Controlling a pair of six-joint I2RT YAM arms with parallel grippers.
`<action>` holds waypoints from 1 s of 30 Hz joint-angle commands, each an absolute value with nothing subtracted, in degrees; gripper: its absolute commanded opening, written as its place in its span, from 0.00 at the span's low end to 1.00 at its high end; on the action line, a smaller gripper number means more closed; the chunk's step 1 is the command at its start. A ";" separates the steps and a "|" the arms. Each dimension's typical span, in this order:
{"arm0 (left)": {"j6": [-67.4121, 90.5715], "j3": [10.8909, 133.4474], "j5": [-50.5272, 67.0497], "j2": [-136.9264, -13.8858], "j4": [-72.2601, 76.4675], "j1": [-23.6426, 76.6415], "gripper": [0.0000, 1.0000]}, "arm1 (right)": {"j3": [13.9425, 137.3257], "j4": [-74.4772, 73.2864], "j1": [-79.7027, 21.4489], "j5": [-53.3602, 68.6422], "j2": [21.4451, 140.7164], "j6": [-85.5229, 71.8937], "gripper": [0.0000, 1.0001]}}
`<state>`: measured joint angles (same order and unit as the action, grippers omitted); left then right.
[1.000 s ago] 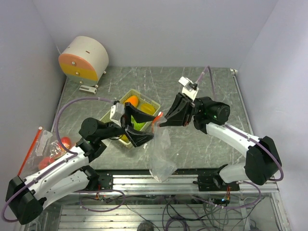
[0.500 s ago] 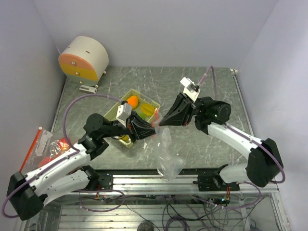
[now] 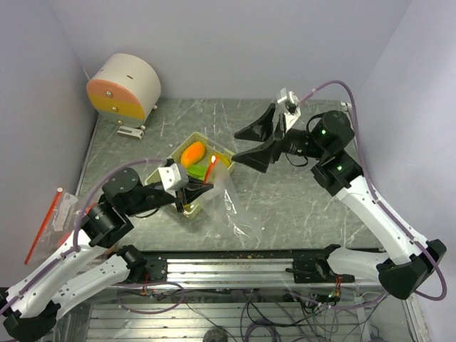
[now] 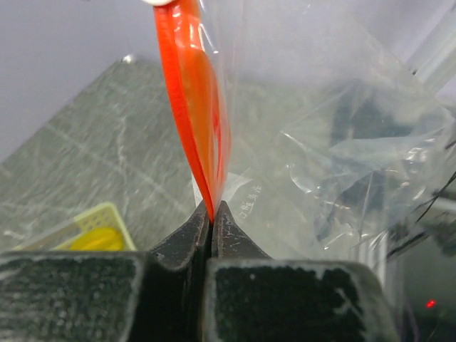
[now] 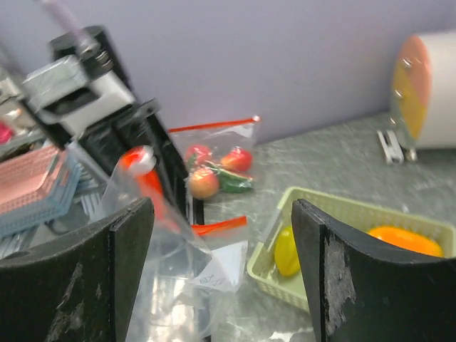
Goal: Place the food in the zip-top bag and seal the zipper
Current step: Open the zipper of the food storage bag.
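Note:
The clear zip-top bag (image 3: 229,203) hangs by its red zipper strip (image 4: 191,107), and my left gripper (image 3: 202,182) is shut on that strip's lower end (image 4: 211,208). The bag droops over the table just right of the pale tray (image 3: 226,154). In the tray lies the food: an orange mango (image 3: 192,152), a green piece (image 3: 199,172) and a yellow piece (image 5: 286,251). My right gripper (image 3: 254,144) stands open above the table to the right of the tray, apart from the bag, with nothing between its fingers (image 5: 335,263).
A white, orange and yellow drum (image 3: 125,89) stands at the back left corner. A second bag with red fruits (image 5: 214,171) lies off the table's left edge, by my left arm. A pink basket (image 5: 32,189) shows at the right wrist view's left edge.
My left gripper shut on the bag's zipper and drew it left towards the tray. My right gripper let go of the bag, opened wide and moved towards the back of the table.

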<state>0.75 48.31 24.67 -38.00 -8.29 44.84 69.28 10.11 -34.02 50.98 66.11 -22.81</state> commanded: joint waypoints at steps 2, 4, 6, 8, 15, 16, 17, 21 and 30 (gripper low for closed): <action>-19.71 48.19 18.77 -37.96 -21.19 45.09 0.07 | 78.99 -16.25 -33.83 36.63 71.06 -19.36 0.77; -24.14 48.68 14.56 -39.35 -24.72 45.07 0.07 | 81.09 -19.96 -33.85 37.01 73.35 -20.31 0.76; -27.17 49.50 9.41 -41.36 -27.49 45.08 0.07 | 80.92 -20.51 -33.88 37.28 74.26 -21.81 0.76; -29.41 50.06 7.51 -43.49 -29.16 45.04 0.07 | 80.86 -21.11 -34.10 36.05 74.78 -22.57 0.75; -32.87 50.96 11.12 -46.15 -25.94 46.83 0.07 | 84.45 -27.88 -38.59 29.61 78.87 -21.67 0.74; -33.22 51.55 11.42 -46.33 -25.71 47.18 0.07 | 84.87 -28.89 -39.61 28.46 79.68 -21.42 0.74; -33.55 52.12 11.95 -46.65 -25.80 47.46 0.07 | 85.00 -29.58 -40.43 27.34 80.62 -21.27 0.74; -34.48 54.23 14.18 -47.94 -27.74 48.68 0.07 | 84.83 -30.44 -41.82 26.72 84.44 -21.99 0.73; -35.59 55.13 12.12 -47.60 -29.54 50.38 0.07 | 85.64 -34.62 -45.70 27.34 86.49 -20.39 0.72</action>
